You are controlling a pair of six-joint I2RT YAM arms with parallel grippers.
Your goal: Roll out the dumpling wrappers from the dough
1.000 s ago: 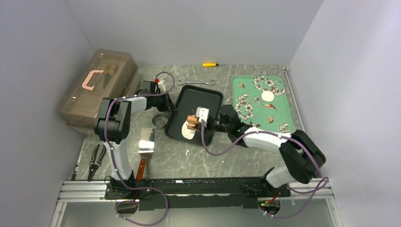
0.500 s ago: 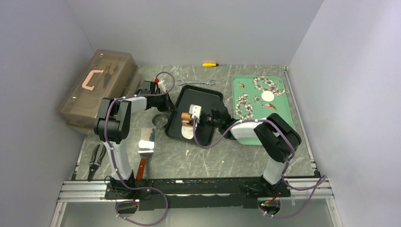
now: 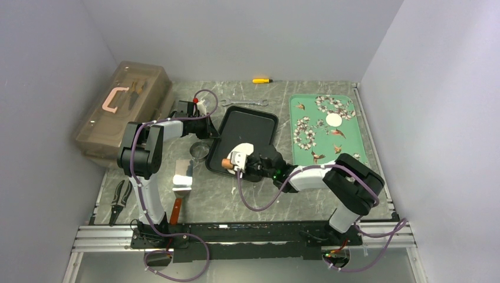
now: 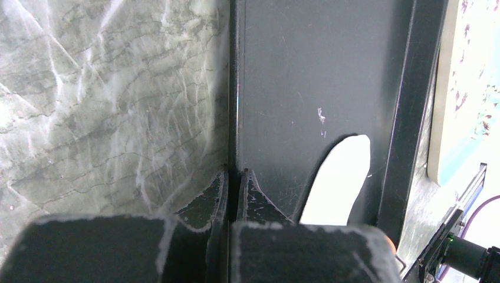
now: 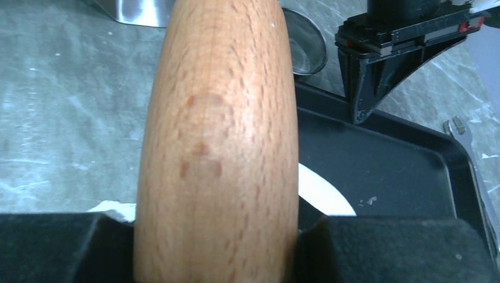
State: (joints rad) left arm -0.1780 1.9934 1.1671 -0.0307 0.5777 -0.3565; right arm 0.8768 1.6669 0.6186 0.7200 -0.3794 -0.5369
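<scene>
Retracted since the earlier frame, the right arm [image 3: 318,172] now lies low over the tabletop [image 3: 259,194], reaching the near left corner of the black tray [image 3: 250,121]; the green tray [image 3: 323,134] sits just to its right. At the black tray's left rim, the left tool [image 3: 207,125] is clenched on the edge. Over the near corner, the right tool [image 3: 234,160] is grasping the wooden roller [image 3: 226,163]. The dough [image 3: 245,147], a flat white sheet, lies in the black tray's near half, touching the roller. One dumpling wrapper [image 3: 334,120] rests on the green tray.
</scene>
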